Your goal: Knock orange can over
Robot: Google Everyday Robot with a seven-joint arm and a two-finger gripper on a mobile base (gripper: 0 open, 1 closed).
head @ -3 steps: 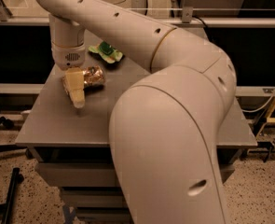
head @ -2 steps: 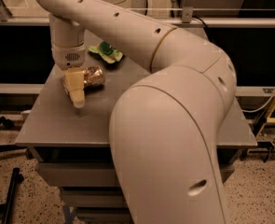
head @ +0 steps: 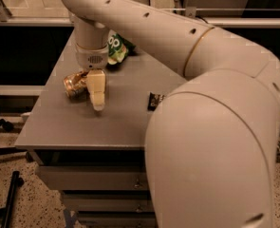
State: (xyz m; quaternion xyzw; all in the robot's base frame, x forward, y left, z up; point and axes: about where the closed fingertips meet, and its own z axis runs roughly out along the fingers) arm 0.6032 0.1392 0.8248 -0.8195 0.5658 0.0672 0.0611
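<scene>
Orange can beside the claw on the desk

The orange can, shiny copper-tan with pale patches and a dented wall, looks to lie on its side near the grey desk's left edge. It is just left of the claw, seemingly touching it. Whether the claw is spread or pressed together cannot be told.

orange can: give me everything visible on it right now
The orange can is small, dented and metallic, shiny orange-tan with pale patches. It appears to lie on its side near the left edge of the grey table, with one end turned to the left. The cream pincer hangs down close against the can and hides its right part. Whether they actually touch cannot be told. Nothing else touches the can.
</scene>
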